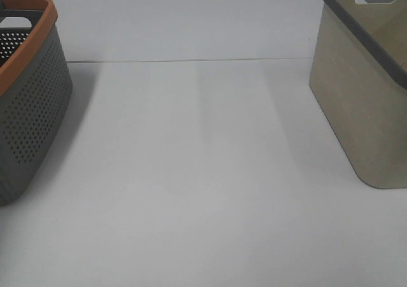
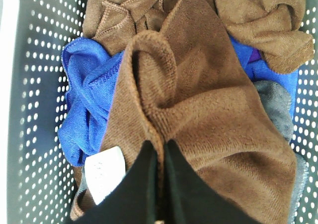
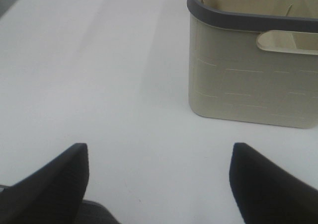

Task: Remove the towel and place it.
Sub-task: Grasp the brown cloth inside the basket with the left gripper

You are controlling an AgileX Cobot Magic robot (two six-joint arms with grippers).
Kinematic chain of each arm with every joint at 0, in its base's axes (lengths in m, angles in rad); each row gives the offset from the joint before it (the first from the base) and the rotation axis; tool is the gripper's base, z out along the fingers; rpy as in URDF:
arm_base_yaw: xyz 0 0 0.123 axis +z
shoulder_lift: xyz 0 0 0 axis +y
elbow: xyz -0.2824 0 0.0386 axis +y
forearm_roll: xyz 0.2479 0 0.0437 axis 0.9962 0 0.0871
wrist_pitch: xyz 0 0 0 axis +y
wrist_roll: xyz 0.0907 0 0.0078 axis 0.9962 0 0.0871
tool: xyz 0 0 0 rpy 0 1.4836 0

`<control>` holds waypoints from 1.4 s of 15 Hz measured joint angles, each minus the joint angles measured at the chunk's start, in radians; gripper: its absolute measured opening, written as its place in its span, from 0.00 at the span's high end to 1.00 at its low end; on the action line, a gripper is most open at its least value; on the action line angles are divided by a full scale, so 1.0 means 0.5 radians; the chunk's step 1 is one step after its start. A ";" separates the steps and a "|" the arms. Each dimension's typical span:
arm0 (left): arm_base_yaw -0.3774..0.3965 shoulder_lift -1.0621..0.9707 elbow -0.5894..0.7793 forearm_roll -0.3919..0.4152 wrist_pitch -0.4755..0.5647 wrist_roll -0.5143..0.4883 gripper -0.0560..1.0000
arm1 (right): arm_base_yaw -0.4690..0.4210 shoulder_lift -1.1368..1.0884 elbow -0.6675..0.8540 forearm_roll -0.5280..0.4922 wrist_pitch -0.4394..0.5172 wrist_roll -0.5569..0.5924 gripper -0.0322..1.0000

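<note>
Left fingers point(image 2: 141, 184) clamping towel point(image 2: 208, 124), blue cloth point(image 2: 84, 105) beside, grey basket point(image 2: 39, 85)

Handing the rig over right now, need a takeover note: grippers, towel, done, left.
Left gripper: shut on a fold of the brown towel, inside the grey basket.
Right gripper: open, empty, over the table, beige basket ahead.
Towel lies on blue cloths, not lifted out yet.
Done: grasp. Left: lift the towel out and place it, probably in the beige basket.
</note>
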 joint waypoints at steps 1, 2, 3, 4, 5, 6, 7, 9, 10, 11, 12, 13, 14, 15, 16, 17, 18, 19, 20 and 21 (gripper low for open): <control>0.000 0.000 0.000 0.000 0.000 0.000 0.94 | 0.000 0.000 0.000 0.000 0.000 0.000 0.25; 0.000 0.006 0.000 0.000 0.000 0.000 0.94 | 0.000 0.000 0.000 0.000 0.000 0.000 0.25; 0.000 0.034 0.000 0.000 0.000 0.000 0.94 | 0.000 0.000 0.000 0.000 0.000 0.000 0.25; 0.000 0.086 0.000 0.000 0.000 0.000 0.94 | 0.000 0.000 0.000 0.000 0.000 0.000 0.25; 0.000 0.144 0.000 0.000 0.000 0.000 0.94 | 0.000 0.000 0.000 0.000 0.000 0.000 0.25; 0.000 0.198 0.000 0.000 -0.002 0.000 0.94 | 0.000 0.000 0.000 0.000 0.000 0.000 0.25; 0.000 0.246 0.000 0.000 -0.002 0.000 0.94 | 0.000 0.000 0.000 0.000 0.000 0.000 0.25; 0.000 0.294 0.000 0.000 -0.002 0.000 0.94 | 0.000 0.000 0.000 0.000 0.000 0.000 0.25; 0.000 0.294 0.000 0.000 -0.002 0.000 0.94 | 0.000 0.000 0.000 0.000 0.000 0.000 0.25; 0.000 0.290 0.000 0.000 -0.002 0.000 0.92 | 0.000 0.000 0.000 0.000 0.000 0.000 0.25; 0.000 0.284 0.000 0.000 -0.002 0.000 0.88 | 0.000 0.000 0.000 0.000 0.000 0.000 0.25; 0.000 0.276 0.000 0.014 -0.002 0.000 0.80 | 0.000 0.000 0.000 0.000 0.000 0.000 0.25; 0.000 0.268 0.000 0.020 -0.002 0.000 0.71 | 0.000 0.000 0.000 0.000 0.000 0.000 0.25; 0.000 0.258 0.000 0.022 -0.002 0.000 0.61 | 0.000 0.000 0.000 0.000 0.000 0.000 0.25; 0.000 0.256 0.000 0.022 -0.002 0.000 0.60 | 0.000 0.000 0.000 0.000 0.000 0.000 0.25; 0.000 0.254 0.000 0.022 -0.002 0.000 0.60 | 0.000 0.000 0.000 0.000 0.000 0.000 0.25; 0.000 0.254 0.000 0.022 -0.002 0.000 0.61 | 0.000 0.000 0.000 0.000 0.000 0.000 0.25; 0.000 0.254 0.000 0.026 -0.002 0.000 0.64 | 0.000 0.000 0.000 0.000 0.000 0.000 0.25; 0.000 0.254 0.000 0.030 -0.002 0.000 0.68 | 0.000 0.000 0.000 0.000 0.000 0.000 0.25; 0.000 0.254 0.000 0.042 -0.002 0.000 0.71 | 0.000 0.000 0.000 0.000 0.000 0.000 0.25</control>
